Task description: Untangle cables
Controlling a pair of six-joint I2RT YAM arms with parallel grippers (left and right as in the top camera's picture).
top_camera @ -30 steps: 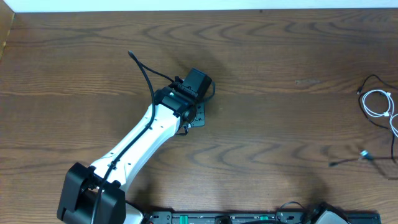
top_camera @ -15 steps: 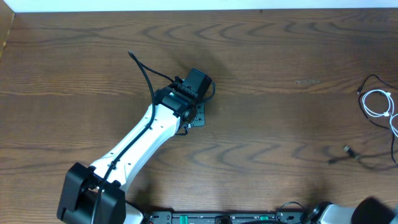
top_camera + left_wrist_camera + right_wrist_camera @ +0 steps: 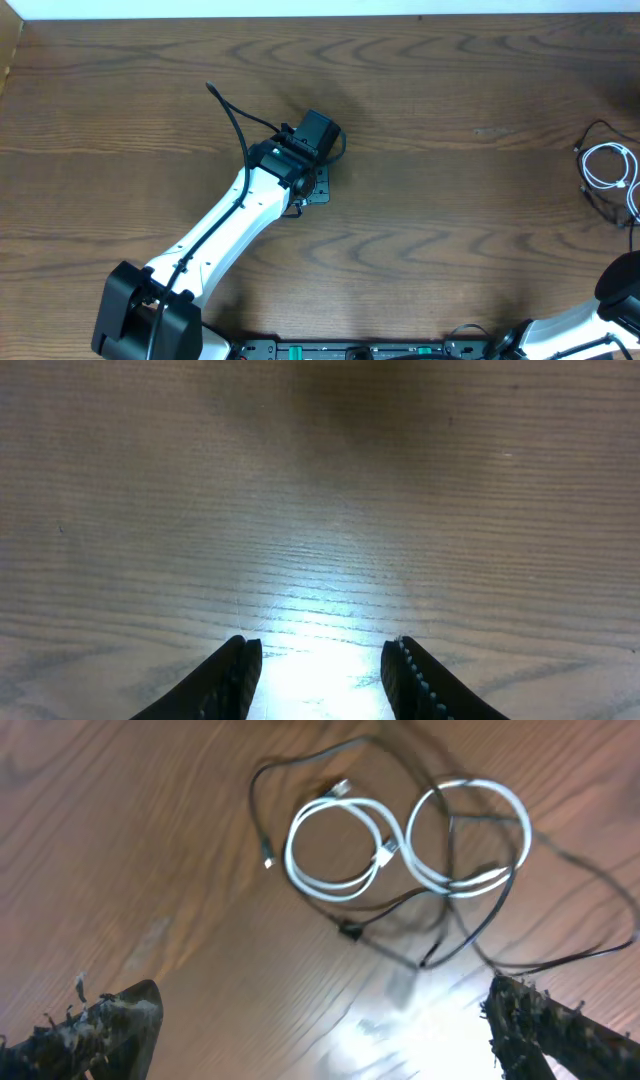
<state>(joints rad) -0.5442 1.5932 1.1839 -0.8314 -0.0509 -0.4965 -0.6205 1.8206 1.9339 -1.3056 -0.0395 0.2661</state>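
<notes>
**Item: white cable** (image 3: 335,892). Thin cord coiled into two loops side by side, filling the upper middle of the right wrist view. A small plug end shows at the top of the left loop. It lies flat on the table (image 3: 450,80).

**Item: black cable** (image 3: 253,800). Thinner cord, loosely strewn. It runs around the left loop, crosses through the right loop and trails off toward the right edge of the frame. One small plug end lies just left of the left loop. The two cords overlap at several crossings. From overhead, the bundle sits at the far right edge of the frame, at mid height.

**Item: right gripper** (image 3: 322,990). Fingers spread wide, one at the lower left corner and one at the lower right of its own view. Nothing is between them but bare wood. The cables lie above the fingers in the frame, untouched.

**Item: left gripper** (image 3: 322,680). Fingers parted at the bottom centre of its view, nothing grasped. Only glare-lit wood grain shows between them. Overhead it sits left of centre in the upper half, well apart from the cables.

**Item: left arm** (image 3: 230,225). White casing, reaching from the lower left toward the centre.

**Item: right arm** (image 3: 590,325). Partly visible in the lower right corner.
</notes>
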